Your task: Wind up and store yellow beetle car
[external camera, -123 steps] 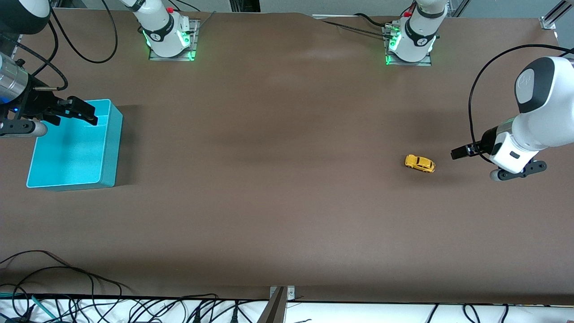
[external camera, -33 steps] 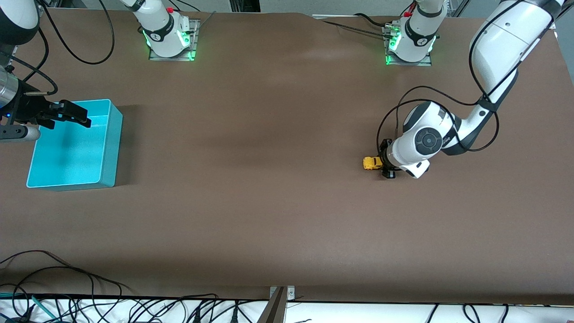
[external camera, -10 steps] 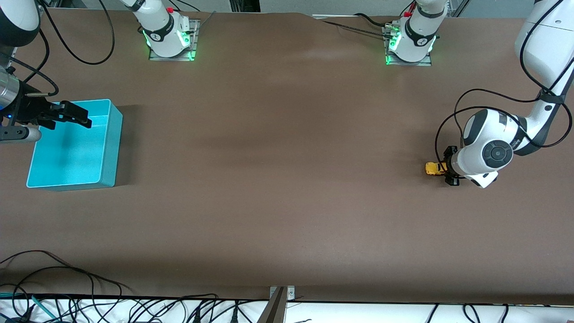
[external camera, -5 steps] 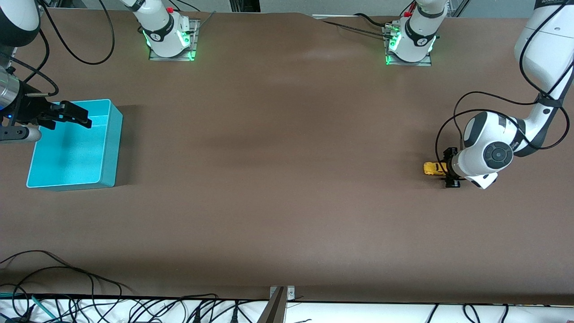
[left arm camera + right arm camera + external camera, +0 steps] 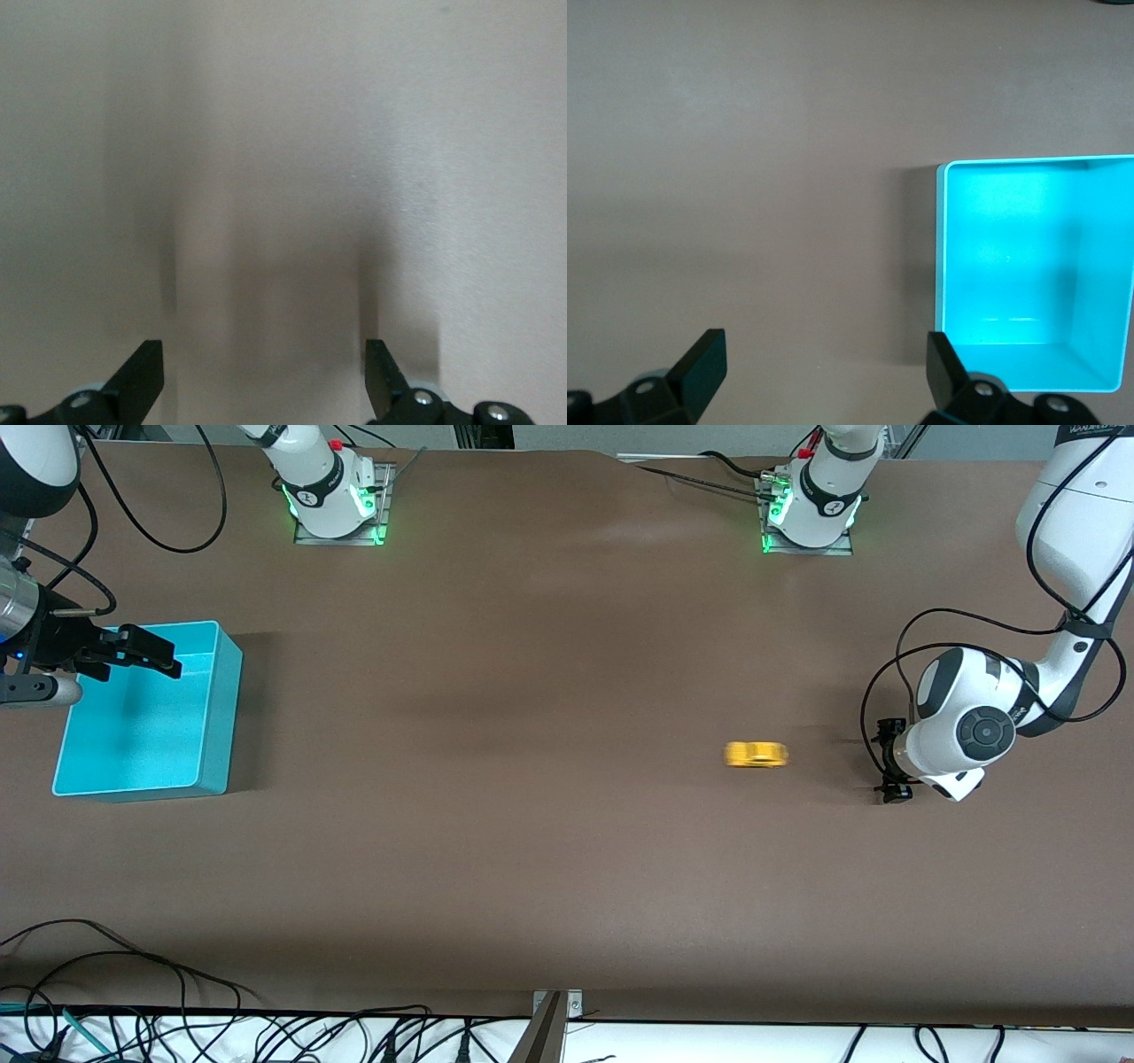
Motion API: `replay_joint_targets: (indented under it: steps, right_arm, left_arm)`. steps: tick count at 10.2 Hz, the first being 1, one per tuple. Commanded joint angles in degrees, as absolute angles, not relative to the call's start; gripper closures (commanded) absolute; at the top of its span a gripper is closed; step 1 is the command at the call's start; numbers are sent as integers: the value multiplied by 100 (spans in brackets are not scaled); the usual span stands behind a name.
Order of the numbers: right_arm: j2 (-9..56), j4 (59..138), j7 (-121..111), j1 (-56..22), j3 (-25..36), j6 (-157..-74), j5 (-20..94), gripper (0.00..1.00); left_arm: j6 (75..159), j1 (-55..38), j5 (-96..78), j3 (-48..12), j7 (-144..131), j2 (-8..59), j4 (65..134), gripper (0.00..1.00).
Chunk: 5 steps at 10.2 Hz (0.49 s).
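Observation:
The yellow beetle car (image 5: 756,755) is a blurred yellow streak on the brown table, well clear of my left gripper (image 5: 884,763) and toward the right arm's end from it. That gripper is low at the table at the left arm's end, open, with nothing between its fingers. In the left wrist view the left gripper (image 5: 261,363) has only bare table in front of it; the car is out of that view. My right gripper (image 5: 164,651) hangs open and waiting over the rim of the teal bin (image 5: 229,708). In the right wrist view the right gripper (image 5: 824,350) is beside the empty teal bin (image 5: 939,248).
Both arm bases (image 5: 332,491) (image 5: 811,500) with green lights stand along the table edge farthest from the front camera. Loose black cables (image 5: 133,992) and a metal bracket (image 5: 554,1010) lie at the nearest edge. A wide stretch of bare table separates car and bin.
My left gripper has opened and let go of the car. The car has shot out of the jaws toward the right arm's end. The right arm has not moved.

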<state>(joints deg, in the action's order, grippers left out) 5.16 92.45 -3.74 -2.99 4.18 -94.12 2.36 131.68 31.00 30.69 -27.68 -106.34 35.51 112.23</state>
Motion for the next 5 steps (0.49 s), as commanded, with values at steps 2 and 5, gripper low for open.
replay_joint_targets:
  steps: [2, 5]
  right_arm:
    - [519, 9228, -492, -264, 422, -9413, 352, 0]
    - [519, 9229, -492, -264, 413, -9404, 352, 0]
  left_arm:
    - [12929, 2901, 2659, -2743, -9323, 2903, 11224, 0]
    - [12631, 2734, 1691, -2558, -7345, 2156, 11224, 0]
